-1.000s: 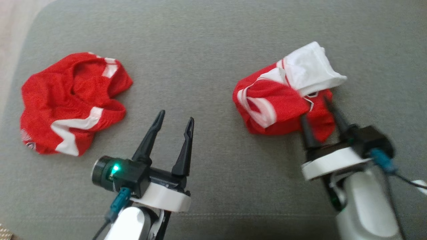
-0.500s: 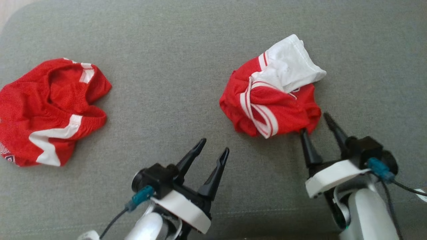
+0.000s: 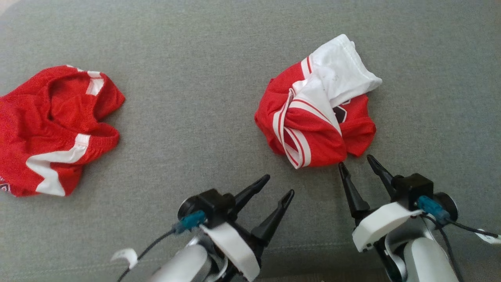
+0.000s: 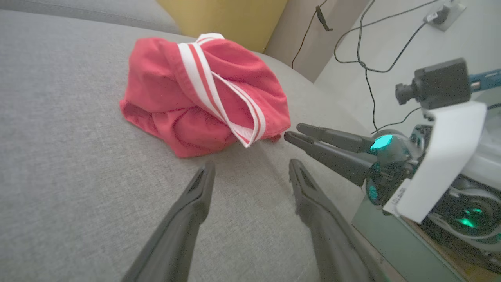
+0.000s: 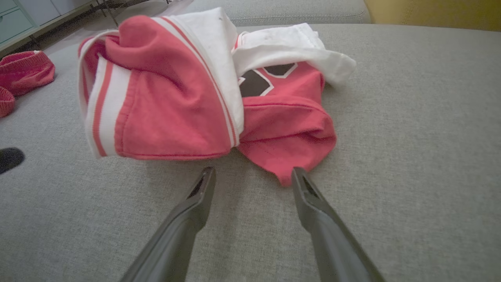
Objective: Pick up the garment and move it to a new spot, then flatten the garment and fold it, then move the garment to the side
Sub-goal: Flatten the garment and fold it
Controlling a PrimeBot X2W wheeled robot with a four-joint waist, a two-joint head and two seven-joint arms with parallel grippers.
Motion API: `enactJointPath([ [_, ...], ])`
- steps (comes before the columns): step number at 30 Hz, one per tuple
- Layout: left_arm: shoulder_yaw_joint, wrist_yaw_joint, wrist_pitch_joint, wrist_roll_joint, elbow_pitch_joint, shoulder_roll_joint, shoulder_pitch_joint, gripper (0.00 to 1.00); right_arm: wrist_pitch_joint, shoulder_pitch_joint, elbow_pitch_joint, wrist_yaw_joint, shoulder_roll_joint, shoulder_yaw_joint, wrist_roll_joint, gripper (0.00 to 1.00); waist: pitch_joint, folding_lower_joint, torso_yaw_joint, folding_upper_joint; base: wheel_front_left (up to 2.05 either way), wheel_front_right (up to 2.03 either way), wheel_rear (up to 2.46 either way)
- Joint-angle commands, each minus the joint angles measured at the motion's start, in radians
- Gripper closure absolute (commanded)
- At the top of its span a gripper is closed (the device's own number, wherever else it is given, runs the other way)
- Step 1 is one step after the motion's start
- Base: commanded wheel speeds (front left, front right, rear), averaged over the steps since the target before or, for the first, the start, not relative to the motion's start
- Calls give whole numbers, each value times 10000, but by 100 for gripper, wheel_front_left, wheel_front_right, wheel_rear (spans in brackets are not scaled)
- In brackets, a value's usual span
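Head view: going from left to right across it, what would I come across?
First the red mesh garment → left fingers → red-and-white shirt → right fingers.

No text can be read with certainty. The garment [image 5: 176,117] has a black print [image 5: 254,83] with a white outline, but the folds hide most of it, so I cannot tell if it is a number or a letter. The white bracket [image 4: 438,156] carries a short line of dark letters [image 4: 396,198], too small to read. The second garment [image 3: 51,129] has a small emblem [image 3: 3,185] at its edge, blurred and cut off.
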Motion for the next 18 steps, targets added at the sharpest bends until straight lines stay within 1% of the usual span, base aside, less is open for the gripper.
enactJointPath([
  [1, -81, -60, -53, -125, 139, 127, -741, 0, -41, -129, -443, 63, 9, 295, 33, 0, 64, 0, -63, 0, 0, 0, 0],
  [6, -693, -60, -53, -900, 710, -30, -1568, 0, -64, -253, -550, 63, 9, 370, 22, 0, 226, 0, -223, 0, 0, 0, 0],
  [10, -1079, -60, -53, -1250, 1075, 21, -2141, 0, -129, -333, -590, 63, 9, 419, 4, 0, 432, 0, -392, 0, 0, 0, 0],
  [13, -1036, -61, -53, -1235, 1222, 18, -2370, 0, -157, -384, -590, 63, 9, 444, 35, 0, 517, 0, -504, 0, 0, 0, 0],
  [16, -733, -61, -53, -934, 1358, -43, -2571, 0, -240, -458, -592, 63, 9, 452, 133, 0, 627, 0, -643, 0, 0, 0, 0],
  [18, -763, -61, -53, -759, 1320, -56, -2644, 0, -293, -505, -553, 63, 9, 494, 190, 0, 660, 0, -737, 0, 0, 0, 0],
])
